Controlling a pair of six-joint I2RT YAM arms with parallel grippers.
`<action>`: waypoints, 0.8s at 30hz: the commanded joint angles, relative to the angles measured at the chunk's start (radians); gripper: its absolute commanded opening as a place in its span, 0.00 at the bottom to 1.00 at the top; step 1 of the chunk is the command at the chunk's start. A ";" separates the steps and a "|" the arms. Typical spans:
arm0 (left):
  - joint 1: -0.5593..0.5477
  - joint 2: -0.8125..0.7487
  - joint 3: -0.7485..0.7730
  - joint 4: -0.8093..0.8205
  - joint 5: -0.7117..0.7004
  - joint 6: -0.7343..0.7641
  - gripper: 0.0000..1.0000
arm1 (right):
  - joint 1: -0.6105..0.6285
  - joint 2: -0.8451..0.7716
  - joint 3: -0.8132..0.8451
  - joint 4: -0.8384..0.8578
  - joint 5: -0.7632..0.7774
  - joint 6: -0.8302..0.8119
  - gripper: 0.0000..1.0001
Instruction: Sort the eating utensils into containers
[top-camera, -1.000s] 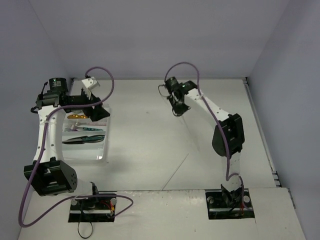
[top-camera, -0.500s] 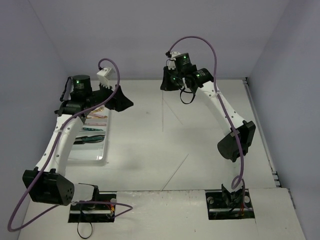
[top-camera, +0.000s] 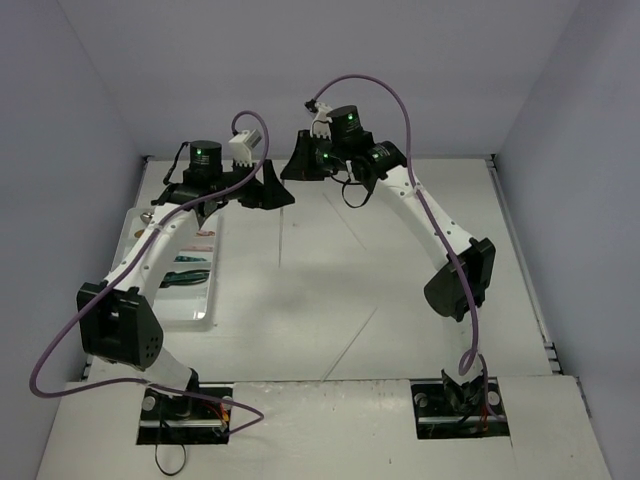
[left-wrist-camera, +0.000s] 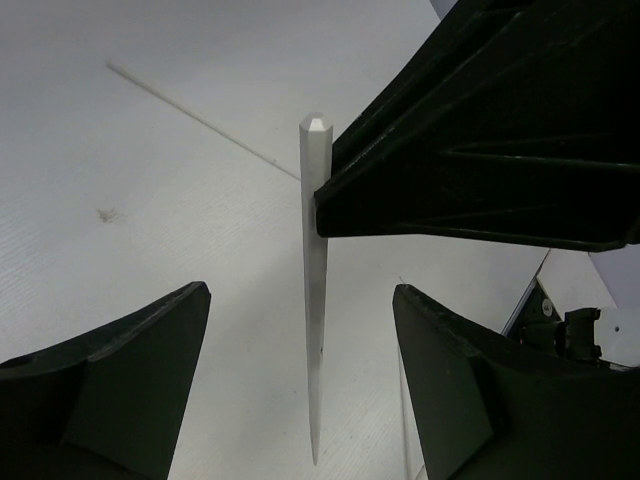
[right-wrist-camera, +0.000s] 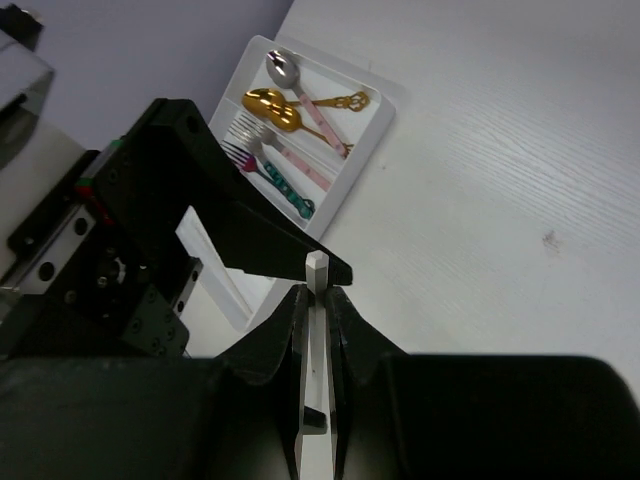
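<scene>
Within the last second both arms have swung inward. The left gripper (top-camera: 280, 195) has left its place over the tray (top-camera: 200, 312) at the left of the frame, and the right gripper (top-camera: 296, 166) has risen and moved left. The 2 now meet nose to nose at upper centre, above the tabletop (top-camera: 380, 260). This looks like a hand-over being set up, so the left arm can carry the piece to the tray.

The right gripper is clamped on a thin pale stick (left-wrist-camera: 315, 330). The left gripper is spread wide, 1 jaw on each side of the stick, touching nothing.

In the left wrist view the stick's long axis runs almost straight up the frame, blunt faceted end at the top and thin end at the bottom. In the right wrist view the blunt end pokes just past the right gripper's tip, pointing up the frame.
</scene>
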 joint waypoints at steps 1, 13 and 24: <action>-0.010 -0.014 0.063 0.094 0.002 -0.020 0.64 | 0.005 -0.012 0.049 0.117 -0.067 0.046 0.00; 0.006 -0.059 0.092 -0.126 0.038 0.235 0.00 | -0.020 0.000 0.035 0.136 -0.129 0.091 0.61; 0.143 -0.161 0.089 -1.095 -0.024 1.616 0.00 | -0.125 -0.176 -0.246 0.133 -0.044 0.035 0.90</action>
